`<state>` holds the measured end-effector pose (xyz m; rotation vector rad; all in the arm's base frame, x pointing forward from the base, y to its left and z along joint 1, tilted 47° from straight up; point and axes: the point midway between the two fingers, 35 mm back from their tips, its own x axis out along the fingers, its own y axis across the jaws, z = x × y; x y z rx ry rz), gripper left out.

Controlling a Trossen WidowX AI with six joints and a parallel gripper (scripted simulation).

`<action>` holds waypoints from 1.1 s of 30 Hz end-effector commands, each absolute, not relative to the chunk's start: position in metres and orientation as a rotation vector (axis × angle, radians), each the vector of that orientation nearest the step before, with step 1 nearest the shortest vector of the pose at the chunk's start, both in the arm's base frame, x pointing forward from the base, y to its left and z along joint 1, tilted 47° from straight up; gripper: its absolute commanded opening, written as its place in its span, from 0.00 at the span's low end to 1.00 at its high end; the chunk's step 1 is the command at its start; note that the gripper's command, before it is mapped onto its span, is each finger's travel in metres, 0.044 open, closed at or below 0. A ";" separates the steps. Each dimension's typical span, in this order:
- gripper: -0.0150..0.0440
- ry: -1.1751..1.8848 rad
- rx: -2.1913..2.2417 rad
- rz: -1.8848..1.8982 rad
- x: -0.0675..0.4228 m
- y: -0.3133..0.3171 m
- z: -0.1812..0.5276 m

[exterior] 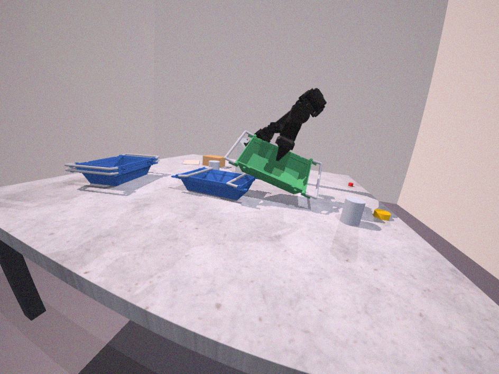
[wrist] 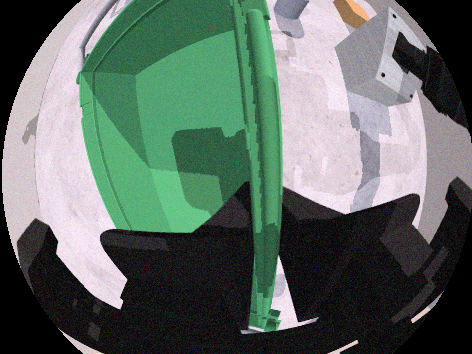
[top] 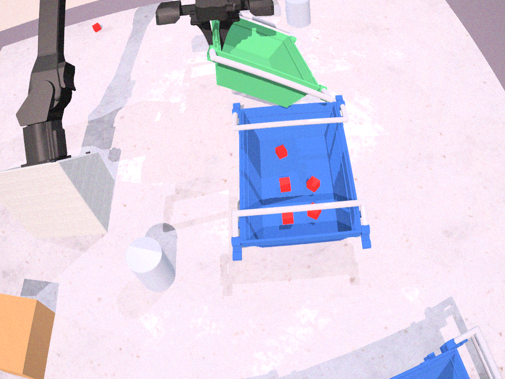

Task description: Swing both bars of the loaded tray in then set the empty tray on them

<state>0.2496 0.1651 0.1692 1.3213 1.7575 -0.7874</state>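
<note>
Gripper point(exterior: 280, 152) clamped on the long side wall of the green tray point(exterior: 278, 167) — in the wrist view the rim runs straight up between the two dark fingers, tray interior to one side, table to the other. Tray hangs off the table point(exterior: 241, 257), clearly tilted; the corner far from the gripper sits lowest. Its two white wire bars point(top: 265, 75) are swung out at its ends.

Surface: pale marbled tabletop with brownish specks, dark legs underneath. Room: plain grey walls, a cream wall on one side, dark purplish floor strip along it.

Loaded blue tray point(top: 295, 171) stands on the table below and beyond the gripper, past the green tray's raised end. From the top view that end overlaps the blue tray's near end; whether they touch, cannot tell. Both of the blue tray's bars point(top: 299, 207) lie across its top, with five red blocks point(top: 284, 184) inside.

Further out: a second blue tray point(exterior: 114, 167), well apart; a grey cylinder point(exterior: 352, 211), with a yellow disc point(exterior: 381, 214) next to it; a stray red cube point(exterior: 350, 184); an orange box point(exterior: 213, 159) behind the loaded tray.
</note>
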 end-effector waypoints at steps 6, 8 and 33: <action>0.25 1.775 1.358 -0.789 0.275 0.141 0.155; 0.25 1.782 1.365 -0.789 0.280 0.135 0.151; 0.25 1.854 1.501 -0.748 0.323 0.056 0.100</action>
